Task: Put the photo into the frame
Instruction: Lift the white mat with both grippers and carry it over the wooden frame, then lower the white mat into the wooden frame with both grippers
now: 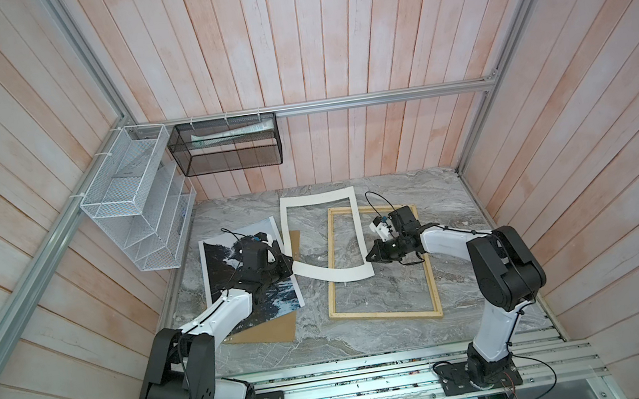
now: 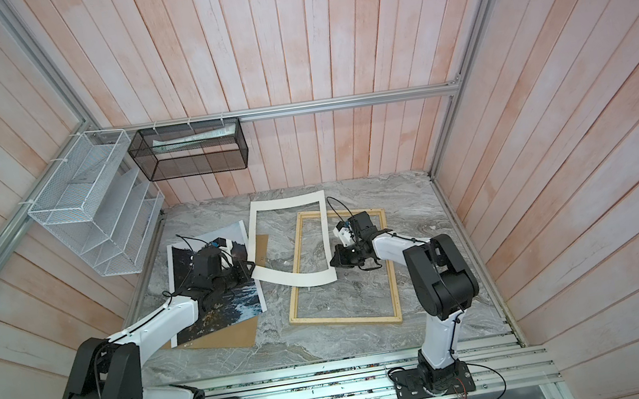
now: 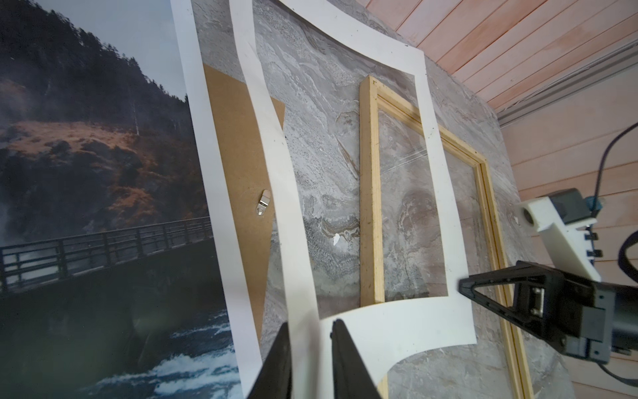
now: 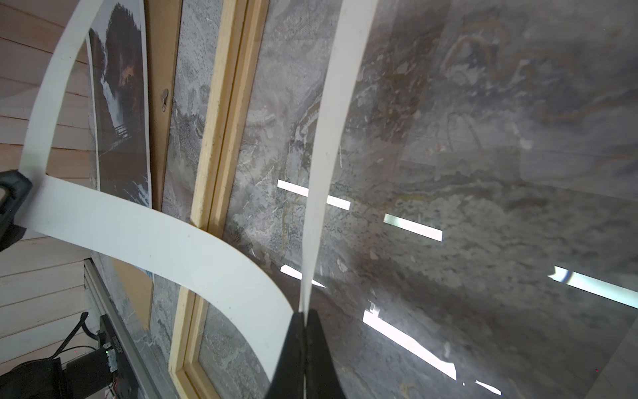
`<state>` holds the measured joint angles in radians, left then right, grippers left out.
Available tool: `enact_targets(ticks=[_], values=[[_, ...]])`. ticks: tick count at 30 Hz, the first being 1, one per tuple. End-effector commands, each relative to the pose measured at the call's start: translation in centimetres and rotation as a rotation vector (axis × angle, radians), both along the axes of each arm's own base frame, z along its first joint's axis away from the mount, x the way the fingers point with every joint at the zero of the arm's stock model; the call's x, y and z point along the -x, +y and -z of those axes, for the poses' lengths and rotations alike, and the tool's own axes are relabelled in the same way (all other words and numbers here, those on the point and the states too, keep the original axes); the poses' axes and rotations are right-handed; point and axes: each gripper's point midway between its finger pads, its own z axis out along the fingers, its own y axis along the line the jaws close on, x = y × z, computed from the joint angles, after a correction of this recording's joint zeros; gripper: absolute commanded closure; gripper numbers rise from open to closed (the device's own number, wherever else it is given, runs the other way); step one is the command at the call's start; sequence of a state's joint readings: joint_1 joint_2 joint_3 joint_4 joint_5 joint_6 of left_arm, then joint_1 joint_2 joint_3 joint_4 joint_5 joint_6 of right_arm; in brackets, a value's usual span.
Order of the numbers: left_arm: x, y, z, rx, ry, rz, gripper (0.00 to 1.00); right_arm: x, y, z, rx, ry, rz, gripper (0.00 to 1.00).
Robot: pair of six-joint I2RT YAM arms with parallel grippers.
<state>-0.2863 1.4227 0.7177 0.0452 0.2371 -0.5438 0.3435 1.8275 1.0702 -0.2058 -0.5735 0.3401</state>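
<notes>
Above the thin pale-wood picture frame, my right hand pinches the white cut-out card mat by one corner; my left hand straddles another, grip unclear. The mat sags and is higher at the left, I judge; the waterfall photo print lies left on the brown backing board.

Photo: middle hidden under the left arm in both top views; cut off by the edge in the left wrist view. Board: mostly under the photo, only two strips showed. Frame: two rails crossed by the mat, a third by the right arm. Left gripper: fingers cut off by the picture's edge; whether they pressed the mat could not be told. Paper in the black basket: too small to read
</notes>
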Motion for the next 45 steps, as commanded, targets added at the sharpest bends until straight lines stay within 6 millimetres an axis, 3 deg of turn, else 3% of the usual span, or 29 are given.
enact_targets(ticks=[1,9,14,28,35,41,45], values=[[0.5,-0.5,0.1,0.01,-0.007,0.032,0.81,-0.2,0.3,-1.4,-0.019,-0.038,-0.005,1.0],[0.5,-0.8,-0.1,0.02,-0.012,0.049,0.9,0.1,-0.1,-2.8,-0.027,-0.064,0.005,1.0],[0.9,-1.9,-0.5,0.068,-0.028,0.074,0.92,1.0,-1.5,-4.3,-0.016,-0.063,0.035,1.0],[4.8,-9.5,-0.2,0.208,-0.041,0.245,0.93,8.7,-9.1,-6.5,0.144,0.094,0.202,1.0],[6.2,-12.8,1.1,0.222,0.001,0.317,0.95,11.9,-12.0,-6.2,0.227,0.182,0.277,1.0],[6.7,-13.4,1.8,0.195,0.02,0.333,0.96,12.2,-14.7,-6.1,0.259,0.184,0.378,0.61],[6.9,-13.4,1.7,0.198,0.02,0.334,0.96,11.1,-17.0,-6.4,0.259,0.154,0.489,0.53]])
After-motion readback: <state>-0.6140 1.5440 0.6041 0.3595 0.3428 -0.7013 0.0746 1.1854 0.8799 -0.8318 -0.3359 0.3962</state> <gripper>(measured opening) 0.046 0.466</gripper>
